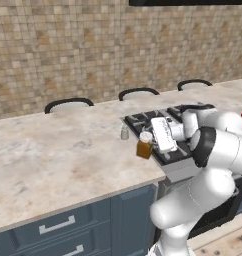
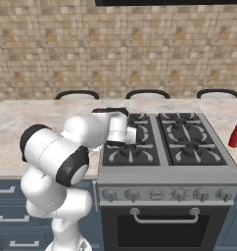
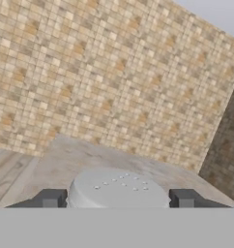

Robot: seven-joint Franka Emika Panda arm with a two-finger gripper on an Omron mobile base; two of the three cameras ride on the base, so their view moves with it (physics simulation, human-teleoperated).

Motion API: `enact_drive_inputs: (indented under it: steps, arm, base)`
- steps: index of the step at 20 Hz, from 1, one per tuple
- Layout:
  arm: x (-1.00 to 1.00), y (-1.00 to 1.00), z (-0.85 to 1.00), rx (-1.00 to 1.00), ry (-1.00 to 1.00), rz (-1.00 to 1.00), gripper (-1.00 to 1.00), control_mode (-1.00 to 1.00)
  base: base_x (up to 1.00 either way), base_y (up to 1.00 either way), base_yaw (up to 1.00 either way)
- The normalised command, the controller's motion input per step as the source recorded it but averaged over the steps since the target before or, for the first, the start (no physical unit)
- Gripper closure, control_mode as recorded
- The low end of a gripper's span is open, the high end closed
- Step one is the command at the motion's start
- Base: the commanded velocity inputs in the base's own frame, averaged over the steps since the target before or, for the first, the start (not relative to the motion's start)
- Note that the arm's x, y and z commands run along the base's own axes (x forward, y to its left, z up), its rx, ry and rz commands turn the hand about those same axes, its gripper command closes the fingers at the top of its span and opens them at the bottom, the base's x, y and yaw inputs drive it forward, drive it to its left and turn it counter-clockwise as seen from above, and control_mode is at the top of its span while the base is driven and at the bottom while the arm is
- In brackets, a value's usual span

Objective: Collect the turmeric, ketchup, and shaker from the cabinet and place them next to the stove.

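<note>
The turmeric (image 1: 143, 150), an orange-brown jar with a white lid, is at the counter's right end beside the stove (image 1: 165, 120). My gripper (image 1: 147, 140) comes at it from the stove side and is shut on it. In the hand view its dotted pale lid (image 3: 118, 190) fills the gap between the two fingertips (image 3: 50, 198). The small grey shaker (image 1: 124, 132) stands on the counter just left of the jar, apart from it. The red ketchup (image 2: 234, 136) stands on the counter right of the stove (image 2: 169, 142). The cabinet is out of view.
A wide marble counter (image 1: 58, 155) stretches to the left, with blue-grey drawers (image 1: 55, 226) below it. Three dark chair backs (image 1: 69, 104) rise behind its far edge, in front of a tiled wall. The oven handle (image 2: 164, 216) and knobs face the base.
</note>
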Motion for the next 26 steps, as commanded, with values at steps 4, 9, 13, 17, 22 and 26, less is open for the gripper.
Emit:
enact_drive_inputs:
  steps: [4, 9, 13, 17, 22, 26]
  arm:
    - [0.1, 0.0, -0.19, 0.0, 0.04, -0.01, 1.0, -1.0]
    - [0.15, 0.0, -0.2, 0.0, 0.05, 0.0, 1.0, -1.0]
    - [0.23, 0.0, -0.18, 0.0, 0.04, 0.0, 1.0, -1.0]
    - [0.24, 0.0, -0.21, 0.0, 0.03, 0.0, 1.0, -1.0]
    - [0.23, 0.0, -0.21, 0.0, 0.02, 0.0, 1.0, -1.0]
    - [0.24, 0.0, -0.19, 0.0, 0.0, 0.0, 1.0, -1.0]
  base:
    - [0.0, 0.0, 0.0]
    - [0.0, 0.0, 0.0]
    - [0.0, 0.0, 0.0]
    - [0.0, 0.0, 0.0]
    - [0.0, 0.0, 0.0]
    - [0.0, 0.0, 0.0]
